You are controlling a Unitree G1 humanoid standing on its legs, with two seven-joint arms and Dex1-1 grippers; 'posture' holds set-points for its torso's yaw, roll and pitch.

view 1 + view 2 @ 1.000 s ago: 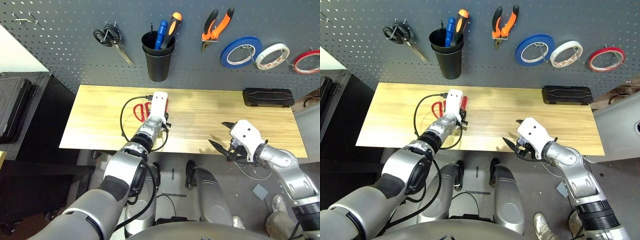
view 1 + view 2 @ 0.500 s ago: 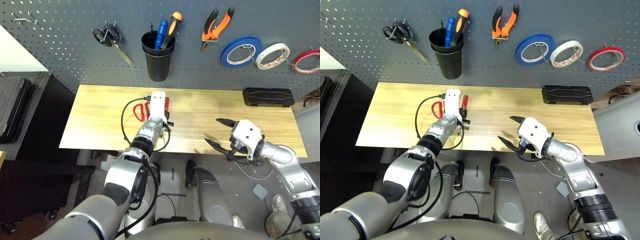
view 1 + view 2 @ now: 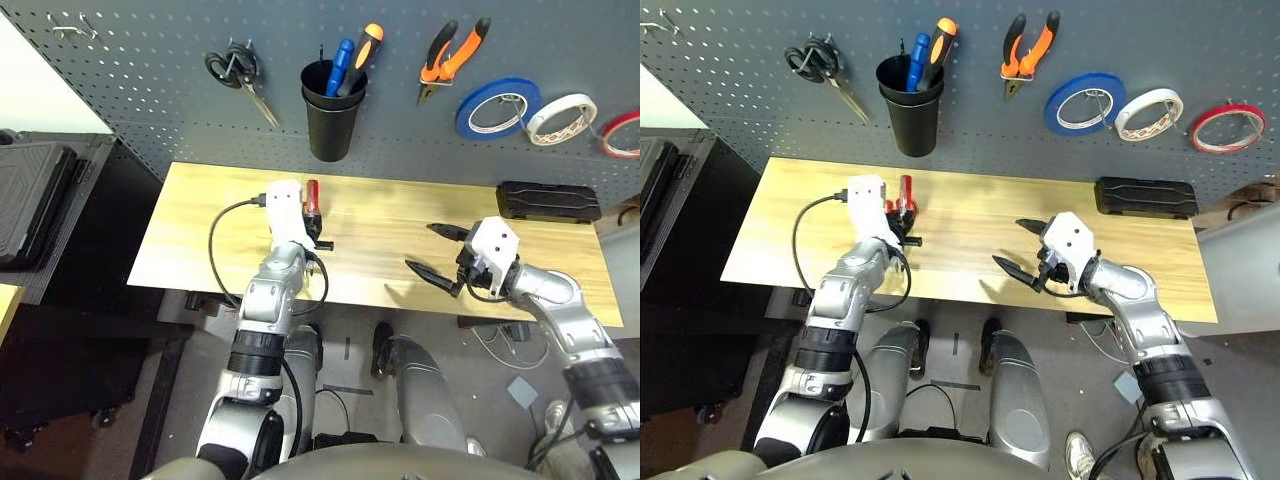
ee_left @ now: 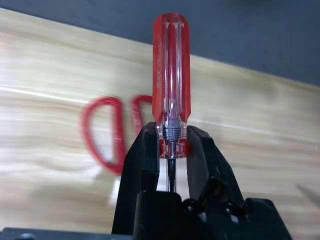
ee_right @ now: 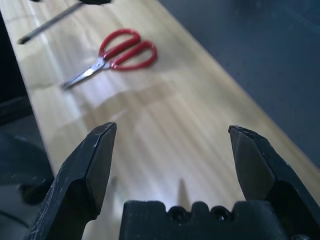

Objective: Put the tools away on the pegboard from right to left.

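Upright, screwdriver (image 4: 171,82) handle skyward

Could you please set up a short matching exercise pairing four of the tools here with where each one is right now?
Things:
1. red screwdriver
2. red scissors
3. pliers
4. red tape

Places:
A. lying on the table
B. hung at the pegboard's far right
C. clamped in the left gripper
D. hung just left of the blue tape

Pairs: 1-C, 2-A, 3-D, 4-B
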